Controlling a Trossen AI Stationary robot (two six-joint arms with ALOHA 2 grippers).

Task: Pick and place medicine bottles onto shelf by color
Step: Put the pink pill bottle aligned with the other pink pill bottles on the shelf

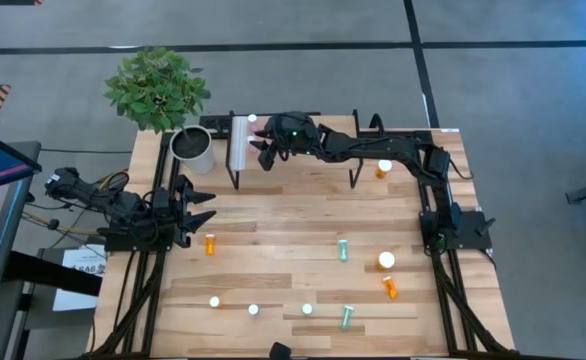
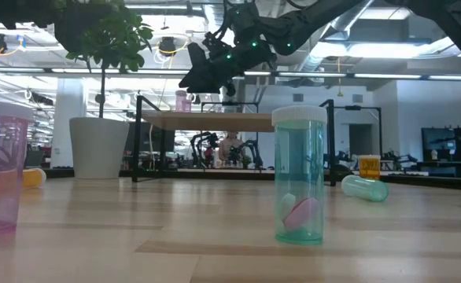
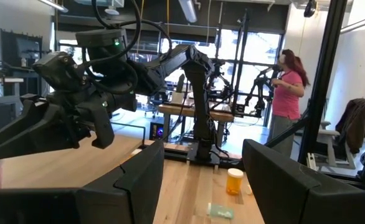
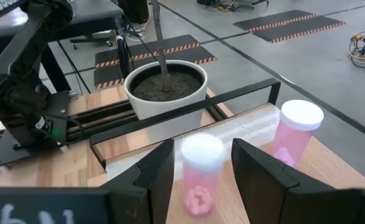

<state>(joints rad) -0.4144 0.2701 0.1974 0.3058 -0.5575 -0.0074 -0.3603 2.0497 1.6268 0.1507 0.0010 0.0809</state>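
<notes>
from above, the right gripper [image 1: 264, 146] reached across the far side of the table to the left end of the shelf [image 1: 303, 150], over its white strip, where a white-capped pink bottle [image 1: 252, 120] stood at the far corner; the left gripper [image 1: 205, 208] waited near the table's left edge with its fingers apart and nothing between them, just near of the plant pot [image 1: 193, 148]. orange bottles [image 1: 210, 243] and teal bottles [image 1: 342, 250] lay or stood scattered over the nearer part of the tabletop [image 1: 273, 270], well apart from the shelf. at table height, a teal bottle [image 2: 299, 174] stood upright close to the camera with a pink pill inside, another teal one [image 2: 364, 188] lay on its side farther right, and the right gripper [image 2: 203, 79] hung over the shelf [image 2: 207, 120] beside the small pink bottle [image 2: 182, 100]. from the left wrist, that arm's own fingers [image 3: 139, 180] stood spread, with the right gripper [image 3: 42, 130] over the shelf top and a person [image 3: 287, 93] in the room behind. from the right wrist, a pink bottle [image 4: 199, 177] stood upright on the shelf between the parted fingers [image 4: 157, 174], and i could not tell whether they touched it; a second pink bottle [image 4: 294, 134] stood just beside, with the pot [image 4: 165, 90] beyond
</notes>
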